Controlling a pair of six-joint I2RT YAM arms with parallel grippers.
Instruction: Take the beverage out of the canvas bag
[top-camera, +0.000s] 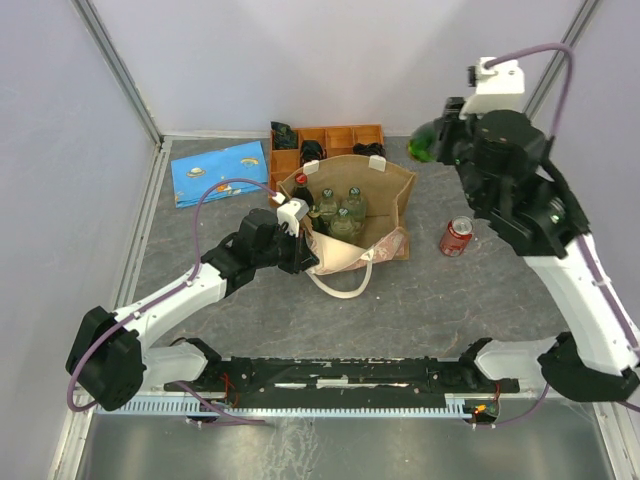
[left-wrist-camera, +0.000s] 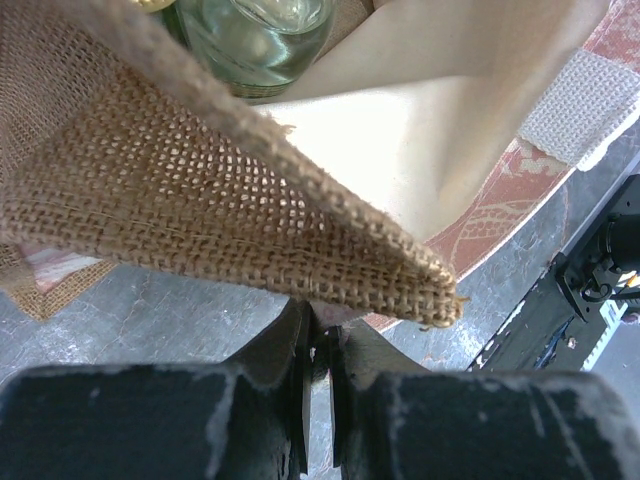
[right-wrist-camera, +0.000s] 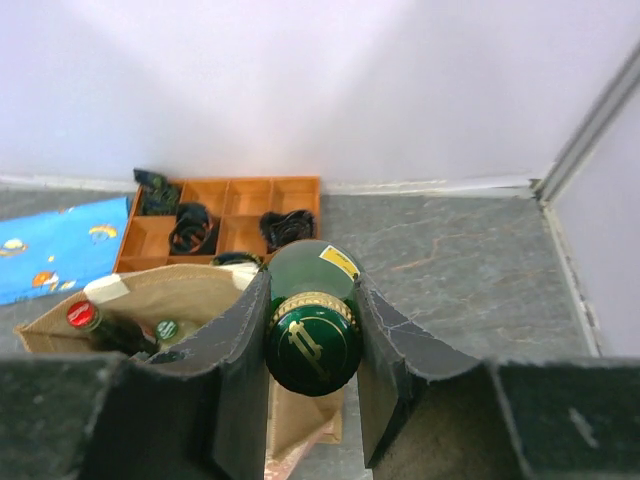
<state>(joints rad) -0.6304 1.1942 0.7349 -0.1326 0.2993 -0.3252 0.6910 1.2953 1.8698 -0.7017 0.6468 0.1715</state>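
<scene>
The right gripper (right-wrist-camera: 313, 335) clamps a green bottle (top-camera: 421, 146) by its neck, high up and off the far right corner of the bag (top-camera: 392, 195), whose near rim the left gripper (left-wrist-camera: 318, 335) pinches.

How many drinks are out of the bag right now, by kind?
green bottle: 1, clamped in the right gripper
red can: 1, standing on the table to the right of the canvas bag
Total: 2
</scene>
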